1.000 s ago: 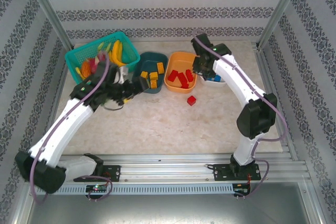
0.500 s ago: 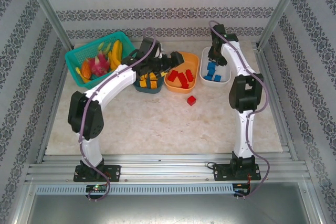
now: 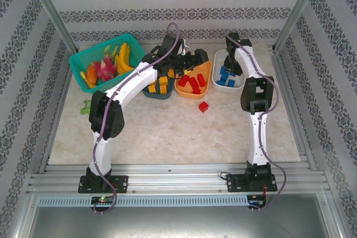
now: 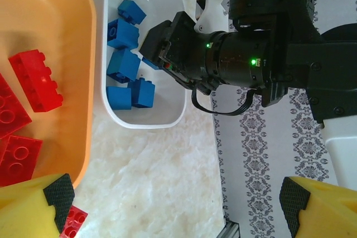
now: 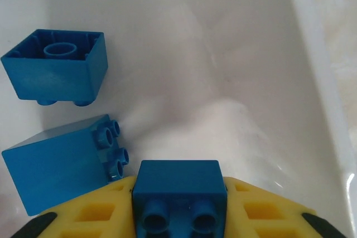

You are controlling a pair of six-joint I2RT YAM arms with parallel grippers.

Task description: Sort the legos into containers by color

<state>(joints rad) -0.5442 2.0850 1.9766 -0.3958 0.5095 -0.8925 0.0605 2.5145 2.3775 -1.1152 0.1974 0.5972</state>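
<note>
Sorting looks close to done, judging by how little is left out. At 10 o'clock on the bench (image 3: 167, 132) sits the mesh basket (image 3: 81, 68) of toy fruit, which isn't part of the job. Toward 12 o'clock, the dark teal tub (image 3: 158, 97) has the orange-yellow bricks (image 3: 159, 85) in it.

The left tool (image 4: 178, 207) hangs over the far end of the orange tub (image 3: 192, 96), jaws spread wide with nothing between them, probably staged for the next pickup. That tub carries the red bricks (image 4: 36, 79).

One loose red brick (image 3: 203, 106) lies on the bench at the tub's 6 o'clock, apart from the rim. There's open bench all round it, so a straight drop onto it looks easy.

At 1 o'clock the white tub (image 4: 145, 124) holds the blue bricks (image 4: 122, 62). The right tool (image 5: 179, 224) is down inside it, pinching a blue brick (image 5: 179, 185) low over the floor, seemingly to set it down rather than toss it.

Room is tighter here: in the wrist view, neighbours sit at 9 to 10 o'clock and the tub wall runs along 3 o'clock. Both arms crowd the same row, so the left one likely wants to back toward 6 o'clock.
</note>
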